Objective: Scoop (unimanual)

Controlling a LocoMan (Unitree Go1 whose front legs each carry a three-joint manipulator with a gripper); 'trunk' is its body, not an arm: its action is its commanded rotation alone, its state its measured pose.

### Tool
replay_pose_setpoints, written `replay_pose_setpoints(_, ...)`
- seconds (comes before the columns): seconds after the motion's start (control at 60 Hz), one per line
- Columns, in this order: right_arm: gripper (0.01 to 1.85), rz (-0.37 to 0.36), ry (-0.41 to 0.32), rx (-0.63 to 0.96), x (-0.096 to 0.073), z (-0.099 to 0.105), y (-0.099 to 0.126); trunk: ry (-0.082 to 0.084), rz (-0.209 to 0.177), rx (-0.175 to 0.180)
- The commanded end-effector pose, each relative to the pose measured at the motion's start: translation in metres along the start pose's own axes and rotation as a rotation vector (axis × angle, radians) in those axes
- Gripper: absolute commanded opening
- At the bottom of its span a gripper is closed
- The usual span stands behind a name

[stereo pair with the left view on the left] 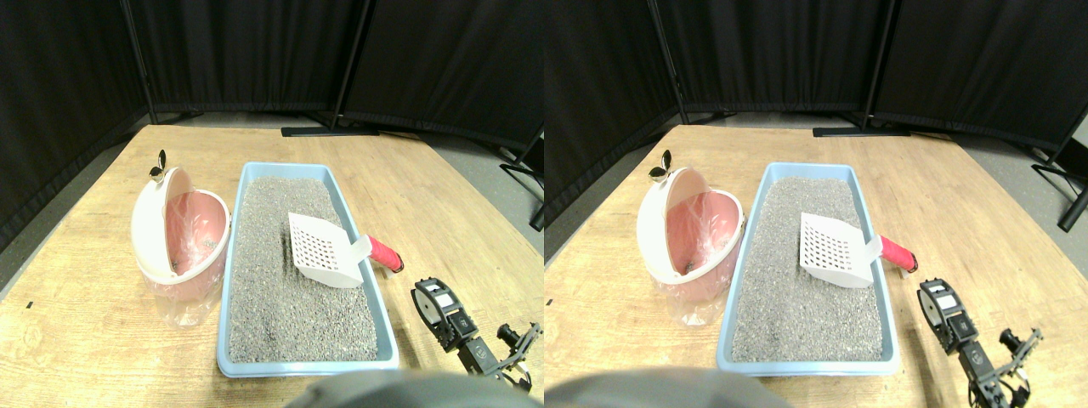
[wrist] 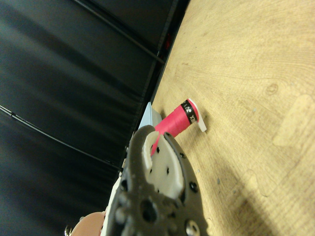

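- Pale wooden boards make up the platform (stereo pair with the left view on the left: 76,340) on which everything stands, with black curtains (stereo pair with the left view on the left: 255,51) hung behind it.
- A light blue litter tray (stereo pair with the left view on the left: 384,327) sits in the middle of the platform, filled with grey litter (stereo pair with the left view on the left: 272,280).
- The white slotted scoop (stereo pair with the left view on the left: 321,250) lies in the tray with its blade on the litter, near the tray's right wall.
- The scoop's pink wrapped handle (stereo pair with the left view on the left: 384,254) sticks out over the right rim and hangs above the wood outside the tray.
- A pink and white bin (stereo pair with the left view on the left: 174,234), lined with a clear plastic bag, stands just beside the tray's left wall, tilted so its mouth faces the tray.
- The right gripper (stereo pair with the left view on the left: 433,299) is over the wood to the right of the tray, near the handle's end but apart from it.
- In the wrist view the handle (wrist: 173,123) shows beyond the dark jaw frame of the gripper (wrist: 157,162), with wood between the handle's end and the camera.
- I cannot tell whether the jaws stand apart or together; they hold nothing.
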Motion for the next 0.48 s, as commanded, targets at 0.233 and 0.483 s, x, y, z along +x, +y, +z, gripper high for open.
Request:
replay_pose_setpoints(0.233,0.05,-0.01,-0.065,0.002,0.0006,0.0083,0.0042,-0.004,-0.028,-0.027)
replay_pose_setpoints(0.483,0.05,-0.036,-0.049,-0.005,0.0025,0.0122,0.0048,-0.004,-0.031,-0.029)
